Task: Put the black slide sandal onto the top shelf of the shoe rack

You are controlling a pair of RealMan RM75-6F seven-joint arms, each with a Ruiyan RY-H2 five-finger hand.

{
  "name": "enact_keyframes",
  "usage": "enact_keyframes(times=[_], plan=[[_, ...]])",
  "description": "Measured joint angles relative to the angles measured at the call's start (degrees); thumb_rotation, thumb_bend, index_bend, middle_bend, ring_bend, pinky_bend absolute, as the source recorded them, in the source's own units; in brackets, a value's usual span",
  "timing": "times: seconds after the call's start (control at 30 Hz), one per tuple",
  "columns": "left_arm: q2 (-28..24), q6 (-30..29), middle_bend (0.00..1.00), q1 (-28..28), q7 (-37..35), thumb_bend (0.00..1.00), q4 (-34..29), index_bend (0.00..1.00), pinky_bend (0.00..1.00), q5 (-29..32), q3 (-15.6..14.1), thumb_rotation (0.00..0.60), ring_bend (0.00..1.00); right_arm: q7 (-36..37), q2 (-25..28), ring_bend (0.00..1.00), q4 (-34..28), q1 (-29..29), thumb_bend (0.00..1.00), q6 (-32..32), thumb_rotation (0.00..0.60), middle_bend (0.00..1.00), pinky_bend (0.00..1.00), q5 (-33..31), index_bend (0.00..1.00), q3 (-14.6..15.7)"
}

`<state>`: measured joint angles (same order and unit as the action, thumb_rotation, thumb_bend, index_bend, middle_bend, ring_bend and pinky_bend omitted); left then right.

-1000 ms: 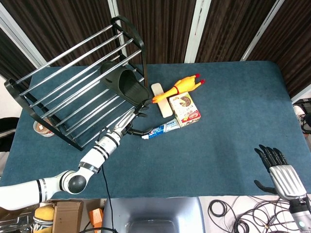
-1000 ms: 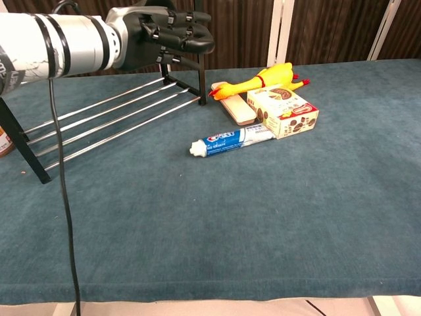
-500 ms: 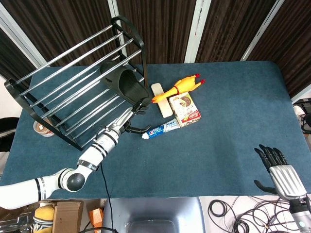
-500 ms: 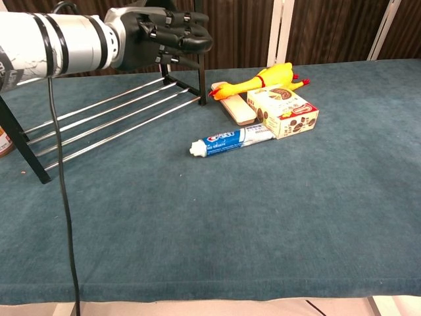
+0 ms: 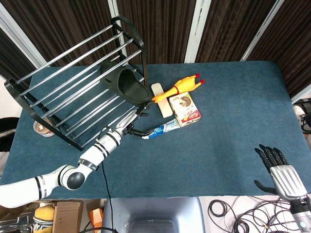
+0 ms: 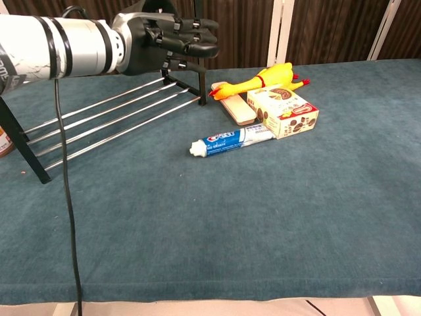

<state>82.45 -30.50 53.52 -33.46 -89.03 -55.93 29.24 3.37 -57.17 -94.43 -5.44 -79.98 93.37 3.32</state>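
Compared to a second ago, the left hand (image 5: 135,121) has slid a touch lower and toward the right end of the shoe rack (image 5: 73,77), and the sandal hasn't budged. Only writing I can sort of make out is the toothpaste tube (image 6: 231,139), blue and white with red lettering that looks like "Crest". The cookie box (image 6: 283,110) has a red label but it's too small to read. The black slide sandal (image 5: 125,84) is matte black with a wide strap and open toe, lying across the top shelf bars near the right end. The left hand is right below its end with fingers fairly straight, holding nothing; can't tell if it's touching. Right hand (image 5: 281,174) hangs off the table's near right corner, fingers spread, empty.
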Motion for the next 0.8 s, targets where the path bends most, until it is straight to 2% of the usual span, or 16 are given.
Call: enact_keyframes(times=[0.37, 0.8], plan=[[0.52, 0.54, 0.00, 1.13, -0.39, 0.37, 2.73, 0.00, 0.13, -0.18, -0.73, 0.600, 0.00, 0.50, 0.17, 0.00, 0.10, 0.16, 0.16, -0.45, 0.600, 0.01, 0.00, 0.34, 0.00, 0.07], [2.67, -0.22, 0.00, 2.99, -1.03, 0.37, 8.54, 0.00, 0.12, 0.92, 0.09, 0.600, 0.00, 1.73, 0.50, 0.00, 0.46, 0.55, 0.16, -1.52, 0.600, 0.01, 0.00, 0.87, 0.00, 0.12]])
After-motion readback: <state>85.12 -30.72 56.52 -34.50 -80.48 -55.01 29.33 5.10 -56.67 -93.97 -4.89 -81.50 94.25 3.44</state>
